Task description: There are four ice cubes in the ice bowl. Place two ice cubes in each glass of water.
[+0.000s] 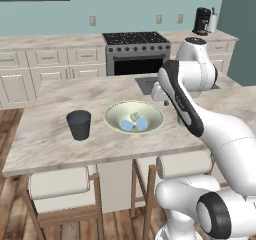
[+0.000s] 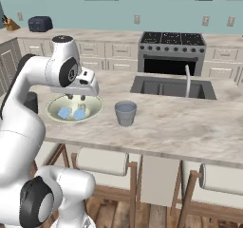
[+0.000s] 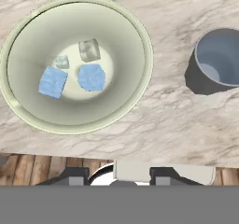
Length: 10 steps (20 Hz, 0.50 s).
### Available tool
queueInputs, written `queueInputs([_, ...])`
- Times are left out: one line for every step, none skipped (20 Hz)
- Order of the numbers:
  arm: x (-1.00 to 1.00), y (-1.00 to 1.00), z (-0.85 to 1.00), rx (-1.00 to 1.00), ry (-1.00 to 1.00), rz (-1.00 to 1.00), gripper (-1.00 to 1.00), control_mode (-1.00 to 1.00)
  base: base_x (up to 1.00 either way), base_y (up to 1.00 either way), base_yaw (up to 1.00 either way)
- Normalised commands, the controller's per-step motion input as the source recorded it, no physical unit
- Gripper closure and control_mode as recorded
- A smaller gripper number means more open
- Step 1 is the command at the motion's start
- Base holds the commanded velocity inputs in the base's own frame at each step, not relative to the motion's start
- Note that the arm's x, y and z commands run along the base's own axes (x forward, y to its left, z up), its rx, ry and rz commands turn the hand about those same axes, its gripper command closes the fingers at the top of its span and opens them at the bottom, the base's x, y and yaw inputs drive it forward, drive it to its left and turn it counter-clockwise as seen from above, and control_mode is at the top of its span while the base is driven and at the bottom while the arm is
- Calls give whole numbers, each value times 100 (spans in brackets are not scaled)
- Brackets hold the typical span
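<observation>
The ice bowl (image 3: 122, 36) lies wide and cream-green on the marble island, and it also appears in the left base view (image 1: 113, 112) and the right base view (image 2: 97, 109). Inside lie the ice cubes: two pale-blue ones (image 3: 52, 81) (image 3: 91, 77) and two clearer ones (image 3: 88, 50) (image 3: 62, 61). The lighter grey tumbler (image 2: 126, 113) stands to the bowl's right (image 3: 219, 59) with a bluish top. The dark charcoal tumbler (image 1: 79, 124) stands to the bowl's left. My gripper (image 2: 76, 98) hangs high over the island, in front of the bowl and to its right, open and holding nothing (image 3: 119, 177).
A sink (image 2: 173, 87) with a faucet (image 2: 187, 80) is set into the island behind the grey tumbler. A stove (image 1: 136, 51) stands at the back wall. Stools (image 2: 102, 160) sit under the island's near edge, over the wood floor.
</observation>
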Motion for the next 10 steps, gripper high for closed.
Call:
queueInputs([-1,0,0,0,0,0,-100,-100,0,0,0])
queueInputs([-4,0,0,3,0,0,-100,-100,0,0,0])
queueInputs([-11,0,0,7,0,0,-100,-100,0,0,0])
queueInputs([-29,0,0,5,-2,0,-100,-100,0,0,0])
queueInputs([-13,11,-3,0,-1,0,-100,-100,0,0,0])
queueInputs([-5,22,-1,0,0,0,-100,-100,0,0,0])
queueInputs([0,43,-9,0,0,0,-100,-100,0,0,0])
queueInputs([0,38,-9,3,0,0,-100,-100,0,0,0])
queueInputs([-9,25,-9,10,0,0,-100,-100,0,0,0])
queueInputs([-16,16,-6,8,0,0,-100,-100,0,0,0])
